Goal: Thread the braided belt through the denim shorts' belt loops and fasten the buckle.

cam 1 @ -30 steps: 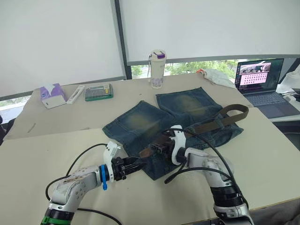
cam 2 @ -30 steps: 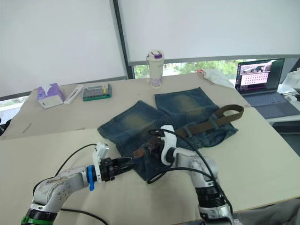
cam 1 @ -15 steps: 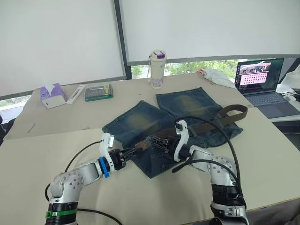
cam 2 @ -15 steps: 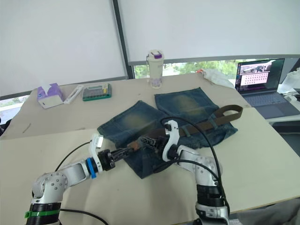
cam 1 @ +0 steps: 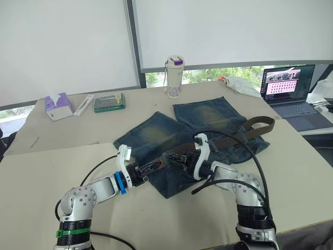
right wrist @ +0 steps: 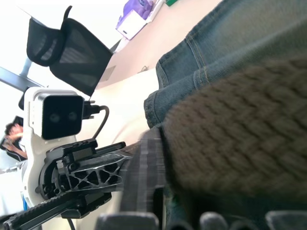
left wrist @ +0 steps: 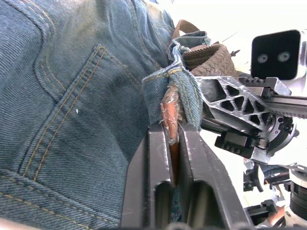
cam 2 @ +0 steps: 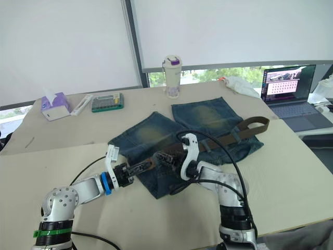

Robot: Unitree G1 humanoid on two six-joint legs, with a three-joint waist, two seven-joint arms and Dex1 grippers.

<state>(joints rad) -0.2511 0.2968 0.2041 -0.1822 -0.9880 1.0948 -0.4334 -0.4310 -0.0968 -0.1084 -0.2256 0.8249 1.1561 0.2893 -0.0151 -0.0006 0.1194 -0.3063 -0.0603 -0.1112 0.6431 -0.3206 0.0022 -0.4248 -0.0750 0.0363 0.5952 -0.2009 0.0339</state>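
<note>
The left pincer (left wrist: 172, 158) pinches the reddish leather tip of the dark olive braided belt (cam 1: 237, 137), which runs rightward along the faded blue denim shorts' (cam 1: 156, 135) waistband; the right pincer (cam 1: 170, 158) probably clamps the strap.

One pair of denim shorts (cam 1: 197, 136) lies on the table (cam 1: 62, 166), with two legs pointing to the far side. One braided belt (cam 1: 244, 133) runs along its waistband. Two grippers work along the waistband: the left gripper (cam 1: 156, 165) and the right gripper (cam 1: 169, 157). At the far side stand one bottle (cam 1: 175, 77), one tissue box (cam 1: 58, 106) and one green case (cam 1: 109, 102). One laptop (cam 1: 291, 94) sits at the far right.
</note>
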